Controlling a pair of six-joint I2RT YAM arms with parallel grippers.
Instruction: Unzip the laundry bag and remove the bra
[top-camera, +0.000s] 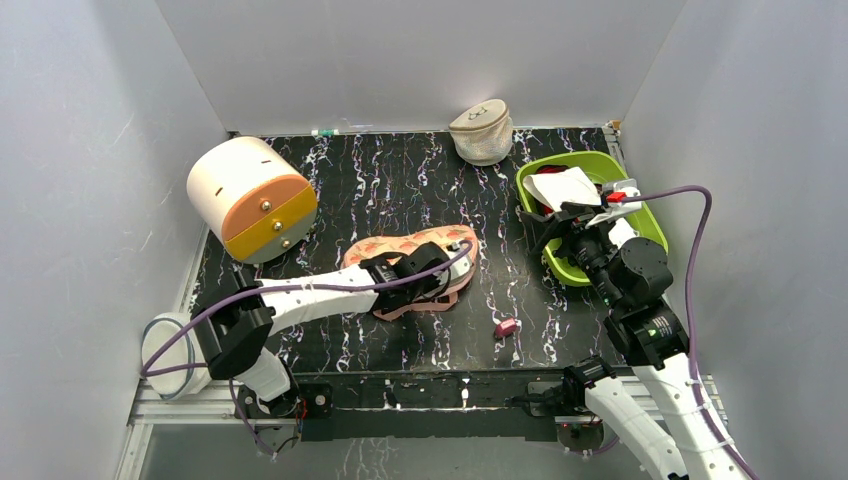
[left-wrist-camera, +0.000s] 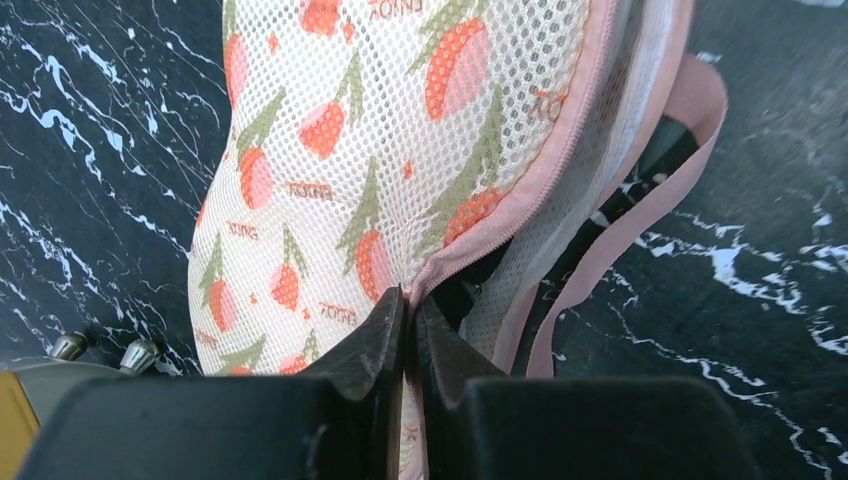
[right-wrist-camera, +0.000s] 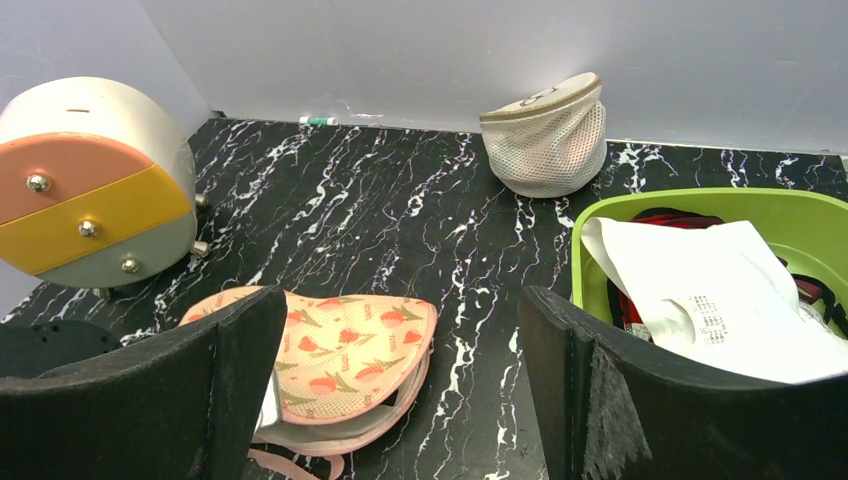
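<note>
Grips trim (left-wrist-camera: 522, 198) of bag (left-wrist-camera: 330, 150) in closed left gripper (left-wrist-camera: 408, 305); holds right gripper (right-wrist-camera: 400, 320) wide open, empty. Pull along seam, low, steady.

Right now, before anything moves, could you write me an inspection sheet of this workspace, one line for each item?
Surface: black marbled table top.
Job's things: laundry bag lies mid-table, its pink zip edge gaping on one side; bra not seen outside it.
Clutter: round drawer box back left; beige mesh pouch at the back wall; green basket at right, holding a white cloth; small pink object near the front.
Grippers: left gripper shut on the laundry bag's pink edge; right gripper open, holding nothing, near the green basket.
Cables: a purple cable runs along the left arm, another along the right.
Surroundings: plain grey walls on three sides.
</note>
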